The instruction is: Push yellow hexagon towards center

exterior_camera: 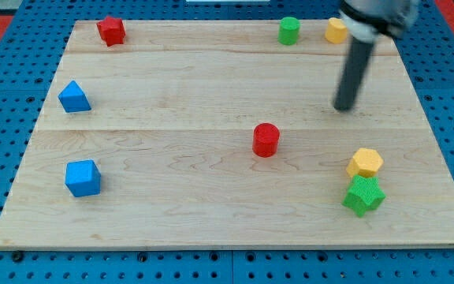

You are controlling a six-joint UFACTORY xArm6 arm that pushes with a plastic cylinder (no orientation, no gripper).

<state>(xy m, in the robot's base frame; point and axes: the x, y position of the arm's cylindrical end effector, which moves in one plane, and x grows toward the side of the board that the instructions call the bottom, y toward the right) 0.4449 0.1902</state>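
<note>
The yellow hexagon [365, 162] lies on the wooden board [180, 118] at the view's lower right, touching the green star-shaped block [363, 196] just below it. My tip [344, 107] stands above the hexagon, toward the view's top and slightly left, with a clear gap between them. The dark rod runs up from the tip to the arm at the view's top right. The red cylinder [266, 140] stands near the board's middle, left of the hexagon.
A green cylinder [289, 31] and a second yellow block [336, 31], partly hidden by the arm, sit at the top edge. A red block [111, 31] is top left. A blue triangular block [74, 97] and a blue cube [83, 177] are at the left.
</note>
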